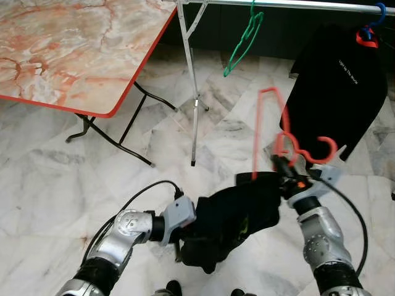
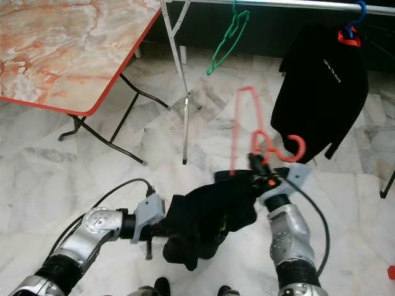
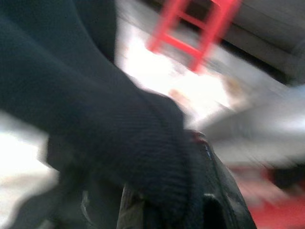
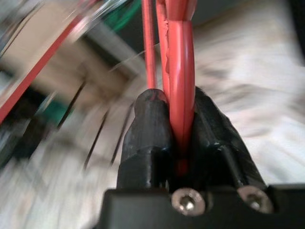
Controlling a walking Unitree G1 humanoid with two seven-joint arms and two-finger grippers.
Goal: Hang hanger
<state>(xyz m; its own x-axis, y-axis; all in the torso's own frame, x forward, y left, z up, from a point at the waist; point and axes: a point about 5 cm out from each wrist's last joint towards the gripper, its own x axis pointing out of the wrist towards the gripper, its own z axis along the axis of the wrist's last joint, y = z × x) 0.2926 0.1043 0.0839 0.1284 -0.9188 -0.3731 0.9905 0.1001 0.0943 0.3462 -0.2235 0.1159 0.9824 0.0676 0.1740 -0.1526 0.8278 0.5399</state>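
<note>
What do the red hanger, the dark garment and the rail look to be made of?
Red hanger: probably plastic, going by its uniform glossy colour and rounded moulded bar, clamped between the right gripper fingers.
Dark garment: soft knit fabric, matte, with a ribbed weave in the left wrist view; it droops in folds.
Rail: likely metal, a pale tube with a sheen.

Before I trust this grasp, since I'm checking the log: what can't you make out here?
- Left gripper: fingers buried in the black garment, both eye views.
- Left wrist view: blurred, garment covers the fingers.
- Red hanger: lower part hidden behind the garment.
- Right wrist view: background smeared; right gripper clamps the hanger.
</note>
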